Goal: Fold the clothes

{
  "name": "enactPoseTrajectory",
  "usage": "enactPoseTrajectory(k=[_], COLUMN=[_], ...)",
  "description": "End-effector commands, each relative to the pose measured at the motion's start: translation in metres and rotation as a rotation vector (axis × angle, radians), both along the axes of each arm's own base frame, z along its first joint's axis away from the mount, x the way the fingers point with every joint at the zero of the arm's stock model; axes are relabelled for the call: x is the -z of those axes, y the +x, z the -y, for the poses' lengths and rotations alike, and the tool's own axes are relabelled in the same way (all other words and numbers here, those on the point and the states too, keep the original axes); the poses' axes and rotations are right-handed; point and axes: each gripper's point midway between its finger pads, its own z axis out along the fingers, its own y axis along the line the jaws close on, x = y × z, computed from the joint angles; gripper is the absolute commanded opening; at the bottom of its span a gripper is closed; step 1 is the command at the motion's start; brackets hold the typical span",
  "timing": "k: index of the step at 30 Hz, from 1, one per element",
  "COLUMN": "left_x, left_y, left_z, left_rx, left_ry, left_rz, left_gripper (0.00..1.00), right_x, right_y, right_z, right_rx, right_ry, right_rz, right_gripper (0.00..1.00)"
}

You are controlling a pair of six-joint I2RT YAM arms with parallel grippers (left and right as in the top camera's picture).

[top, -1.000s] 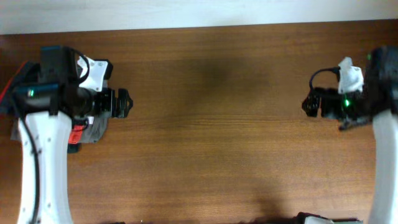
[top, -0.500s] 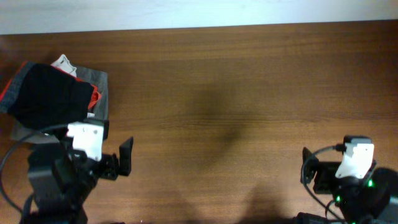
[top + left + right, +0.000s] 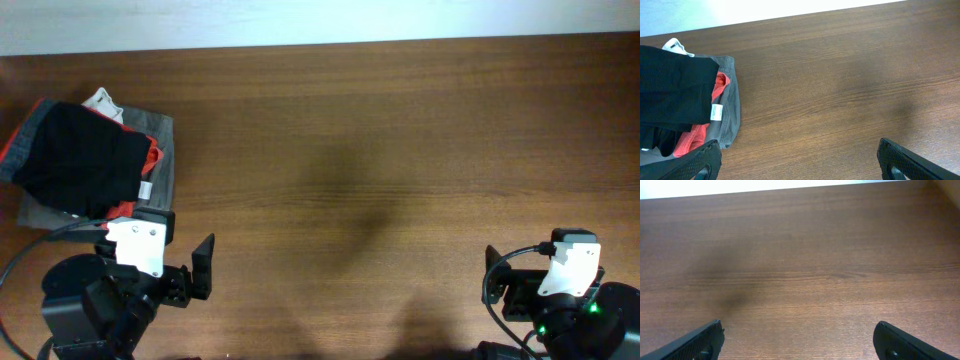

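Left gripper and right gripper gape wide, empty; black leggings lie folded atop far-left grey garments; folding looks finished.

Withdrawn toward robot's side: left pincer, right pincer; black leggings no longer covered.

The overhead camera looked straight down on the brown wooden tabletop. Both wrist cameras sat high near its robot-side edge, facing its far edge; overhead and left wrist shared the black folded leggings.
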Motion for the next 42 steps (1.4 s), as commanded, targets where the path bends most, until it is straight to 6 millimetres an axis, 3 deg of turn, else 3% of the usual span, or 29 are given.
enactPoseTrajectory(k=[1,8,17,23,26,29,36,42], left_x=[0.004,0.004,0.004,0.004,0.004,0.004,0.004,0.004], left_y=[0.000,0.000,0.000,0.000,0.000,0.000,0.000,0.000], left_z=[-0.001,-0.001,-0.001,-0.001,-0.001,-0.001,-0.001,-0.001], left_rx=[-0.012,-0.012,-0.012,-0.012,-0.012,-0.012,-0.012,-0.012], left_ry=[-0.009,-0.009,-0.009,-0.009,-0.009,-0.009,-0.009,-0.009], left_rz=[-0.013,-0.013,-0.013,-0.013,-0.013,-0.013,-0.013,-0.013], left_gripper=[0.99,0.99,0.99,0.99,0.99,0.99,0.99,0.99], right_x=[0.001,0.002,0.023,0.040,0.045,0.055,0.105,0.107], right_y=[-0.001,0.002,0.032,0.053,0.064,0.070,0.079,0.079], right_z=[0.002,-0.015,-0.039,-0.040,-0.041,-0.040,-0.041,-0.038], right_rx=[0.016,-0.098,-0.236,-0.246,-0.277,-0.292,-0.309,-0.295], right_ry=[-0.002,-0.022,-0.063,-0.092,-0.194,-0.260,-0.271,-0.265], right_rz=[0.003,0.074,0.420,0.521,0.593,0.609,0.532,0.523], right_gripper=[0.99,0.99,0.99,0.99,0.99,0.99,0.99,0.99])
